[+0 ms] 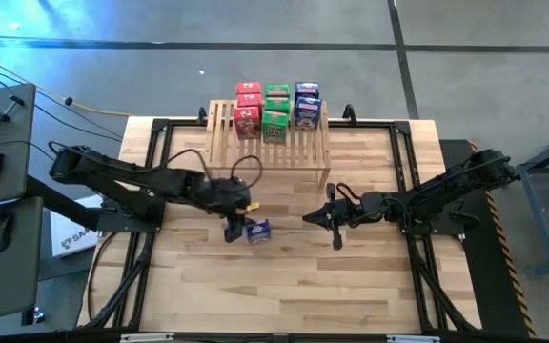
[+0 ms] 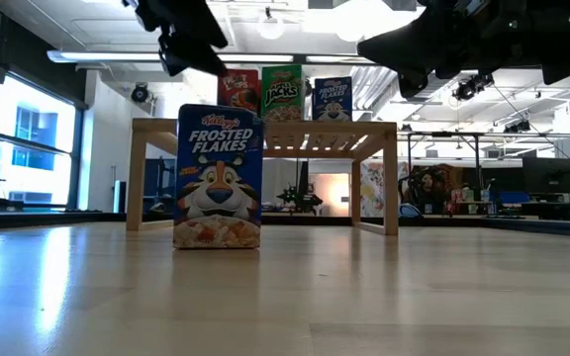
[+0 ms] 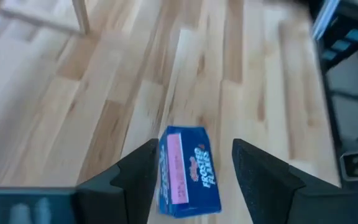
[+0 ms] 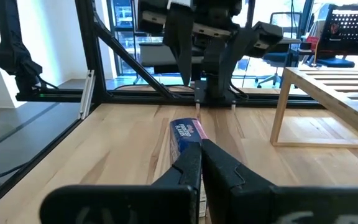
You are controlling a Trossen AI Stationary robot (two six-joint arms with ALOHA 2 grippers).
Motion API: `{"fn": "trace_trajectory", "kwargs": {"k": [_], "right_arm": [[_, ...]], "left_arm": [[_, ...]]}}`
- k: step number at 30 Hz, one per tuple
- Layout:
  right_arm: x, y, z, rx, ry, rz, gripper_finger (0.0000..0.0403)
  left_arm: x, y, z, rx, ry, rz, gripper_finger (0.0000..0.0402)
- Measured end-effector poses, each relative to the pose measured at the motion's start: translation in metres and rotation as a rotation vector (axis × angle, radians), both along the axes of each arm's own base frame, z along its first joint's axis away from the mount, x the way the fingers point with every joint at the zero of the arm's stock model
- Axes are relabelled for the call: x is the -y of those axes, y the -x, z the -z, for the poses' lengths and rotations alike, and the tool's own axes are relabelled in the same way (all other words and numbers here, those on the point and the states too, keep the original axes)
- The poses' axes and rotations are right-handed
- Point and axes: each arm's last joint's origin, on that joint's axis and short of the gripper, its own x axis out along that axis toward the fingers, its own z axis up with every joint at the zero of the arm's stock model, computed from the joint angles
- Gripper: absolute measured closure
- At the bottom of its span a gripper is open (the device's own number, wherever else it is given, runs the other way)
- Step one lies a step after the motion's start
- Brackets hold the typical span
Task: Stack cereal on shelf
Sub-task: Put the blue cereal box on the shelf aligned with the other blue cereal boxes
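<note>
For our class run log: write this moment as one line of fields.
left pincer: open above blue box | box: upright on table | right pincer: shut, idle | shelf: boxes on top

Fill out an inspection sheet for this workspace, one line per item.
Surface: wooden plank table, bare in front.
Job's things: shelf at the far edge with red, green and blue cereal boxes stacked on it; one blue cereal box upright on the table in front.
Clutter: nothing seen.
Grippers: left gripper open above the blue box, not gripping it; right gripper shut, waiting right of it.
Cables: loops on the left arm; a cable on the floor.
Surroundings: desk with keyboard and mouse, left.
</note>
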Motion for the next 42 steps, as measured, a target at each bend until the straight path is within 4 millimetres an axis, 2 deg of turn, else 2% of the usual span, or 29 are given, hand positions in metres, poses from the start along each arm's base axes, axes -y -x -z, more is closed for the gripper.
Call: {"fn": "trace_trajectory", "kwargs": {"k": [5, 11, 16, 21, 24, 31, 35, 42], "right_arm": [[0.0, 0.0, -0.001, 0.005, -0.001, 0.0, 0.0401], [0.0, 0.0, 0.0, 0.001, 0.0, 0.0, 0.0401], [0.0, 0.0, -0.001, 0.008, -0.002, 0.0, 0.0401], [0.0, 0.0, 0.0, 0.003, -0.001, 0.002, 0.0401], [0.0, 0.0, -0.001, 0.007, -0.002, 0.002, 0.0401], [0.0, 0.0, -0.001, 0.007, -0.001, 0.005, 0.0401], [0.0, 0.0, -0.001, 0.007, -0.002, 0.006, 0.0401], [0.0, 0.0, -0.001, 0.006, -0.022, 0.014, 0.0401]], "left_arm": [[-0.004, 0.017, 0.003, 0.131, -0.014, -0.012, 0.0224], [0.0, 0.034, 0.007, 0.259, -0.083, 0.077, 0.0244], [-0.005, 0.041, 0.017, 0.189, -0.034, 0.01, 0.0252], [-0.007, 0.036, 0.024, 0.156, -0.048, 0.007, 0.0257], [-0.008, 0.036, 0.023, 0.167, -0.118, 0.039, 0.0278], [-0.014, 0.041, 0.014, 0.222, -0.184, 0.065, 0.0359], [-0.02, 0.049, 0.021, 0.3, -0.178, 0.046, 0.0394], [-0.03, 0.07, 0.04, 0.478, -0.132, 0.026, 0.0396]]}}
